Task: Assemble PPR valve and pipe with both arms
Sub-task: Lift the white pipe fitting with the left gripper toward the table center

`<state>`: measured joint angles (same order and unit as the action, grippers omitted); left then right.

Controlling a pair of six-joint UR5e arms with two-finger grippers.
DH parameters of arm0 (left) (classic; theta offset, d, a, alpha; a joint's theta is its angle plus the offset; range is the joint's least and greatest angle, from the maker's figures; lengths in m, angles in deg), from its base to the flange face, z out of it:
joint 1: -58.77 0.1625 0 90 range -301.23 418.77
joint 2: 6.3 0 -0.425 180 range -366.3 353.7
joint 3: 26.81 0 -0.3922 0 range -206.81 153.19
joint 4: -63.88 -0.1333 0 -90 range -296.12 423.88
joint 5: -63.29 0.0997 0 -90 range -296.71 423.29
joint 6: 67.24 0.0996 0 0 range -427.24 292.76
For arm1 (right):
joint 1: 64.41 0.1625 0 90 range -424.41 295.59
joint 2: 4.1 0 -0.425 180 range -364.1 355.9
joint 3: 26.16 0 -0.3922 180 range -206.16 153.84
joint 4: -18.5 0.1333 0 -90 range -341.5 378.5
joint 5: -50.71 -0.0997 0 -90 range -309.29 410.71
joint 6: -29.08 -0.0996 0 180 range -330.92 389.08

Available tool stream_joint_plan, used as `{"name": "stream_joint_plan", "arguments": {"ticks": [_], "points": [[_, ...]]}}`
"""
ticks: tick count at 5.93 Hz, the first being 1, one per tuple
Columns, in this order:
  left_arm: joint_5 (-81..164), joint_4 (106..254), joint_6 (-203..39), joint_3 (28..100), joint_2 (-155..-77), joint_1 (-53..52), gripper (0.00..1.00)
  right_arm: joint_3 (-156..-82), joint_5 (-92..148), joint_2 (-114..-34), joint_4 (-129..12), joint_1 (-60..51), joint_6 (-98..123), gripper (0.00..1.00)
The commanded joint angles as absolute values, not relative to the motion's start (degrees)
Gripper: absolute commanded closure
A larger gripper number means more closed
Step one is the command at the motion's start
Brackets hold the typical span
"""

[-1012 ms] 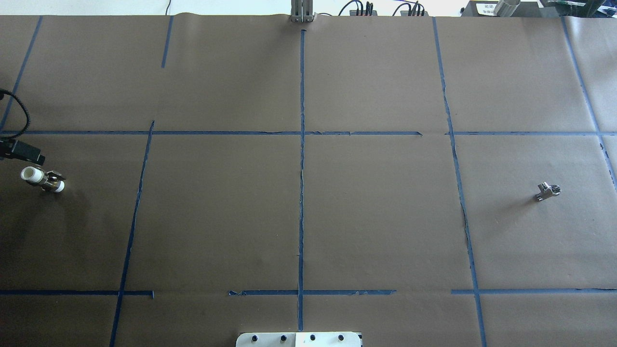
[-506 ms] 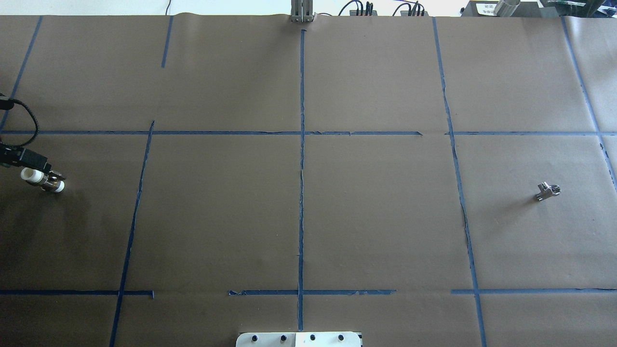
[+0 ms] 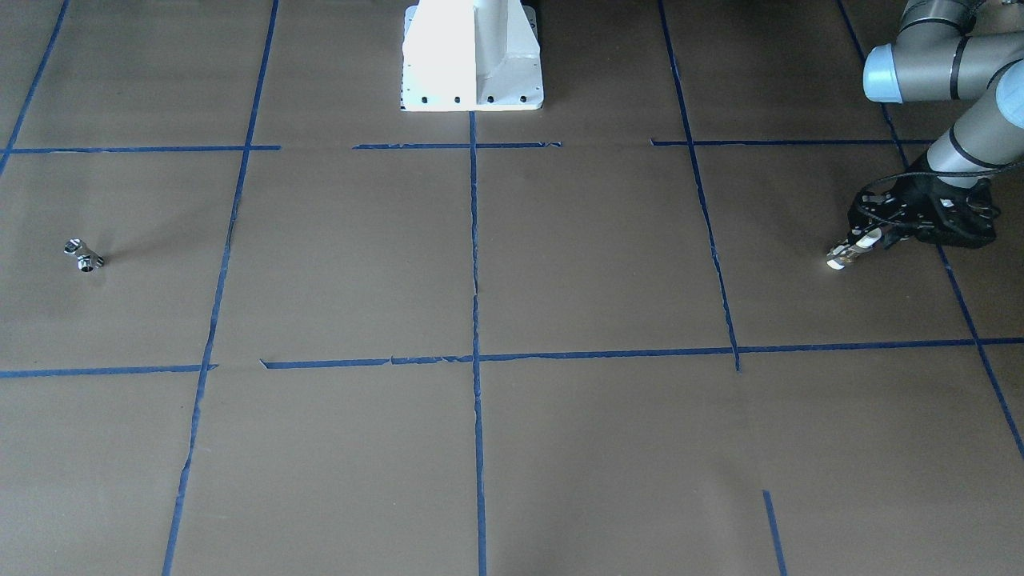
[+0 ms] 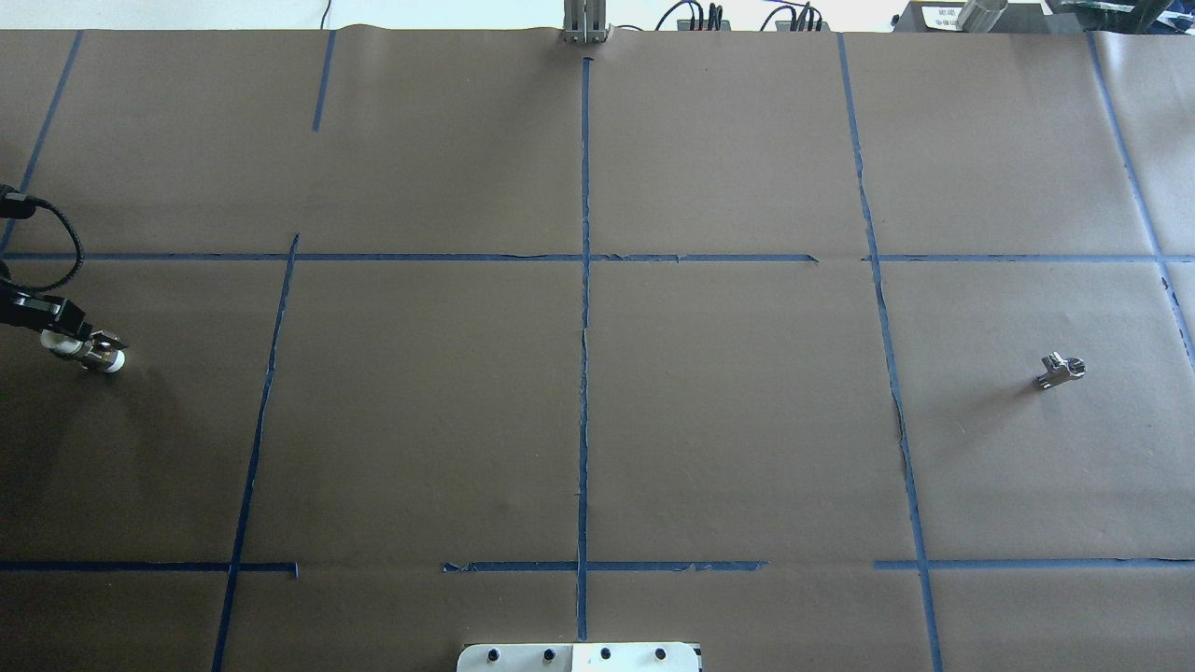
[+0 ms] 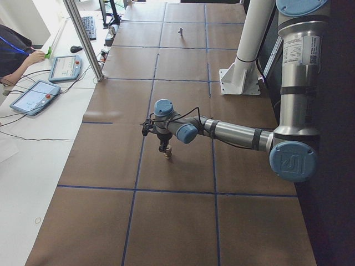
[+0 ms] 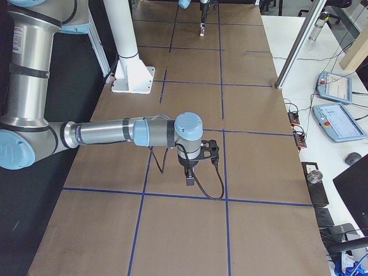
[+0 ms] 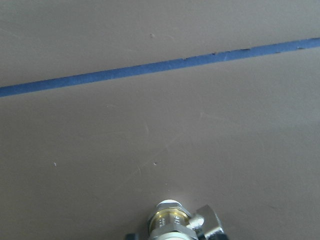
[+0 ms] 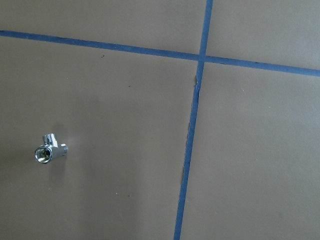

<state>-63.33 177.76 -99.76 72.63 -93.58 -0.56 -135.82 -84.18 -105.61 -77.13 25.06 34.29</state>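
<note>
Brown paper tbl [image 4: 728, 420], tape grid [image 4: 584, 373], pipe [image 4: 1060, 371]; tablets [image 6: 330, 122] beside.

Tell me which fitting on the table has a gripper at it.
The PPR valve, white-ended with a brass middle: the left gripper is right over it. The all-silver pipe lies alone.
</note>
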Motion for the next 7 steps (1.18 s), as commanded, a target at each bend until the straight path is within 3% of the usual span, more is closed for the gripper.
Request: {"name": "stream_joint_plan", "arguments": {"ticks": [1, 2, 4, 7], "points": [[-63.4, 177.6, -99.8, 72.9, -93.7, 0.0, 1.0, -135.8, -84.2, -105.6, -77.1, 25.1, 34.4, 0.0], [-63.5, 176.5, -99.8, 74.2, -93.8, 0.0, 1.0, -135.8, -84.3, -105.6, -77.1, 25.1, 34.4, 0.0], [-63.6, 161.6, -99.8, 84.6, -95.8, 0.0, 1.0, -135.8, -84.3, -105.7, -77.1, 25.1, 34.3, 0.0], [-63.3, 148.1, -115.8, 86.5, -114.1, 9.0, 1.0, -135.8, -84.3, -105.6, -77.1, 25.1, 34.3, 0.0]]}}
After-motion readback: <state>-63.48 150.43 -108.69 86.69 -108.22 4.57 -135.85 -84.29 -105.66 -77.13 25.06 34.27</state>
